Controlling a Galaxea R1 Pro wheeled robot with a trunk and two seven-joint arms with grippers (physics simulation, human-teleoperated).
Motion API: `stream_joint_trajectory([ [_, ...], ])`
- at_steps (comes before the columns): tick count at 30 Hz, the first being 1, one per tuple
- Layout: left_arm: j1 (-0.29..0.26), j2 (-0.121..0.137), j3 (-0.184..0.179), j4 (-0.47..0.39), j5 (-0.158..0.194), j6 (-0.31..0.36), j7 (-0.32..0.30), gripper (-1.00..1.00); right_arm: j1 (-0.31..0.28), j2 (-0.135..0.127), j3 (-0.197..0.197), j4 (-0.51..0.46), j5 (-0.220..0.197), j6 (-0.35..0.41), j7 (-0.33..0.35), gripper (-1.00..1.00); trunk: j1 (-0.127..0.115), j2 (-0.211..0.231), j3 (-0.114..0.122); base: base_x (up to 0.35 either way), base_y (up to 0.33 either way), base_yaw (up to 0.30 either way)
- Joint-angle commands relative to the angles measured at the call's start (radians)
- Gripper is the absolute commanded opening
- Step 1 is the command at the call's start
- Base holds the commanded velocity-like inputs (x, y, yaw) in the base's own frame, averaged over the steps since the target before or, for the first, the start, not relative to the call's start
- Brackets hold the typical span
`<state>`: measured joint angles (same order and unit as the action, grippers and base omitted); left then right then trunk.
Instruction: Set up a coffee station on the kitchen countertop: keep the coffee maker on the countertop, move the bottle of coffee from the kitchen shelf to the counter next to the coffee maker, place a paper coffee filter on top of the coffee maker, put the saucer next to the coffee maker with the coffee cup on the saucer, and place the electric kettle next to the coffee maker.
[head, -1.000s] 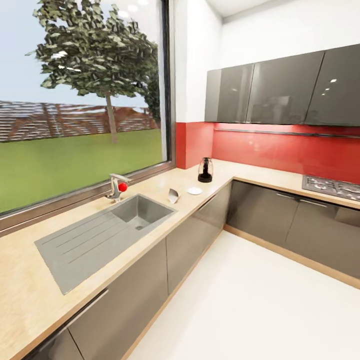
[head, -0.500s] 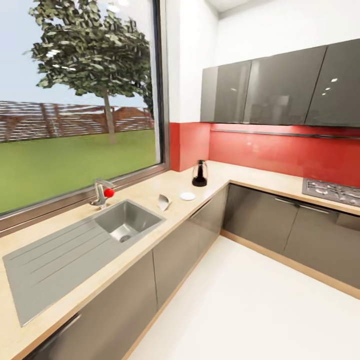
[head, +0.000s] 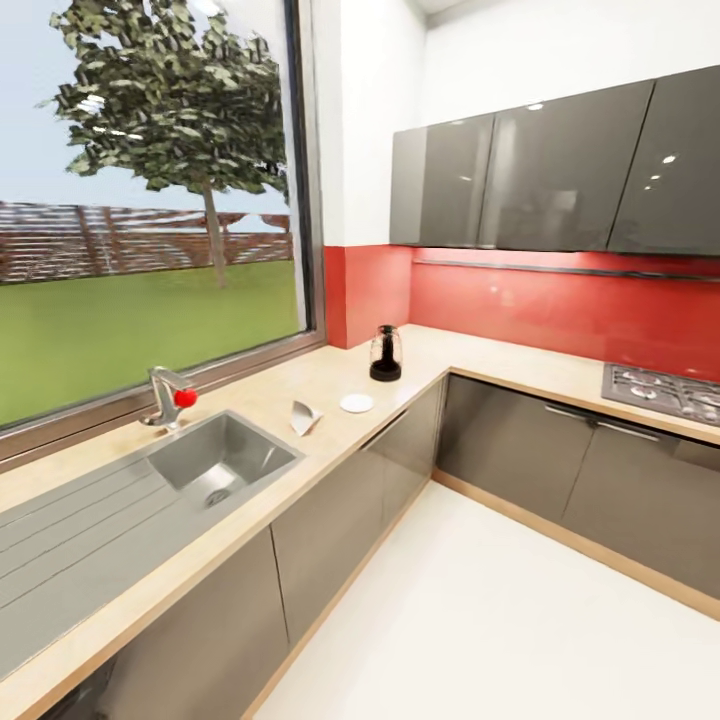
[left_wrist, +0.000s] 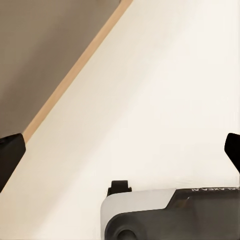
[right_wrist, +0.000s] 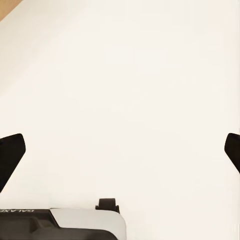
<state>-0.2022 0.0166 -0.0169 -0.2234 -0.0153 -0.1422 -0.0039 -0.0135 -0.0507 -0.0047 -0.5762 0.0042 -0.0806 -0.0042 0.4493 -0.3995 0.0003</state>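
The kitchen countertop (head: 300, 385) runs in an L under the window and along the red wall. Near its corner stands the electric kettle (head: 385, 354), a glass jug with black base and lid. In front of it lies the small white saucer (head: 356, 403), and beside that the paper coffee filter (head: 303, 417) rests tilted on the worktop. The coffee maker, bottle of coffee, kitchen shelf and coffee cup are out of view. My left gripper (left_wrist: 120, 150) and right gripper (right_wrist: 120, 150) hang open over the white floor, with nothing between their fingers.
A steel sink (head: 215, 460) with drainboard and a red-knobbed faucet (head: 168, 397) sits left of the filter. A gas hob (head: 665, 392) is at the far right. Glossy grey wall cabinets (head: 540, 170) hang above. White floor (head: 500, 620) spreads before the base cabinets.
The head camera has moved: the whole picture slid left and the counter corner looks nearer. Nothing on the countertop has shifted.
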Motion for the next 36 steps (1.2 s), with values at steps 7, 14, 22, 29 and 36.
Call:
stream_joint_trajectory([
  [7, 0.0, 0.0, -0.002, 0.001, -0.002, -0.003, -0.001, 1.0, 0.0, 0.0, 0.002, 0.001, 0.0, -0.004, 0.0, 1.0, 0.001, 0.0, 0.0, 0.246, -0.232, 0.016],
  [14, 0.0, 0.0, -0.002, 0.001, -0.002, -0.003, 0.0, 1.0, 0.0, 0.0, 0.004, 0.001, 0.0, -0.004, 0.0, 1.0, 0.001, 0.0, 0.001, 0.246, -0.232, 0.206],
  [22, 0.0, 0.0, -0.003, 0.001, -0.002, -0.003, -0.001, 1.0, 0.0, 0.0, 0.005, 0.001, 0.0, -0.004, 0.0, 1.0, 0.001, 0.0, 0.004, 0.246, -0.231, 0.265],
  [29, 0.0, -0.002, -0.004, -0.003, 0.0, -0.003, -0.001, 1.0, 0.0, 0.0, 0.001, 0.002, 0.0, -0.004, 0.0, 1.0, 0.001, 0.0, 0.006, 0.134, -0.105, 0.237],
  [36, -0.012, -0.017, -0.005, -0.045, 0.001, -0.001, -0.003, 1.0, 0.0, -0.001, -0.003, 0.002, 0.001, -0.004, -0.002, 1.0, 0.001, 0.0, 0.006, 0.015, -0.011, 0.043],
])
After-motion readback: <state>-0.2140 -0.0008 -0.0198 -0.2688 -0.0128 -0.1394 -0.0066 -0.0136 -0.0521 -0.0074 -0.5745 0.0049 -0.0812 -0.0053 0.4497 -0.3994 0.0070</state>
